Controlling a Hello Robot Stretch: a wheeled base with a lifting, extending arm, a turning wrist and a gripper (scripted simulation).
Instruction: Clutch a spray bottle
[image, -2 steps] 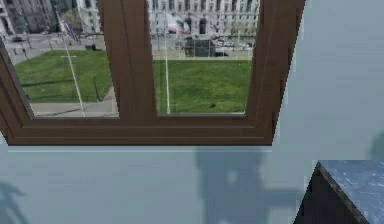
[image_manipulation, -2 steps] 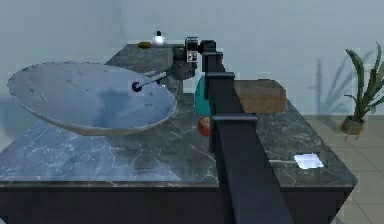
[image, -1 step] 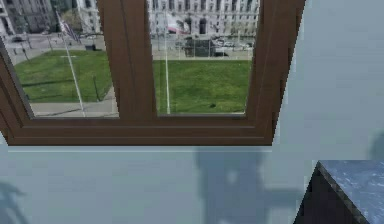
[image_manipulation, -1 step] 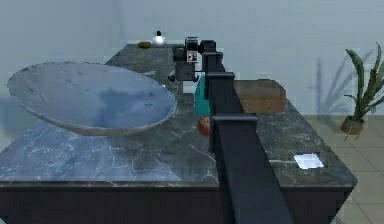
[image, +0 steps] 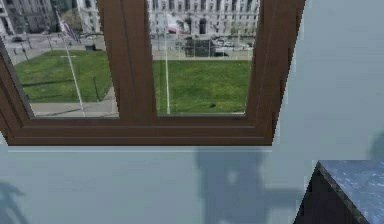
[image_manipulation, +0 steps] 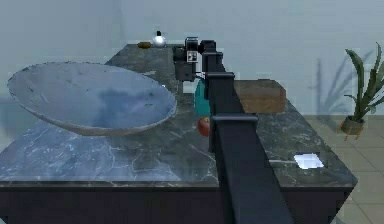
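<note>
The fingers (image_manipulation: 181, 50) show at the far end of the dark arm (image_manipulation: 235, 150), beyond the grey basin (image_manipulation: 85, 95) toward the back of the desk (image_manipulation: 120, 160). Whether they are spread or pressed together cannot be told, nor whether they hold anything, since desk top and small dark things lie behind them.

A teal thing (image_manipulation: 200, 97) lies on the desk just beyond the basin's rim, against the arm's edge. A separate red-orange apple sits nearer the desk's front. The arm hides much of the teal thing, so neither its shape nor whether it stands or lies can be made out.

Bare marble runs from the basin to the desk's front edge. Past the arm, away from the basin, sit a brown box (image_manipulation: 262, 96) and a flat white piece (image_manipulation: 308, 160) near the desk's end. A potted plant (image_manipulation: 364, 85) stands on the floor beyond.

In the forward view a brown-framed window (image: 135, 70) stands above the desk's corner.
</note>
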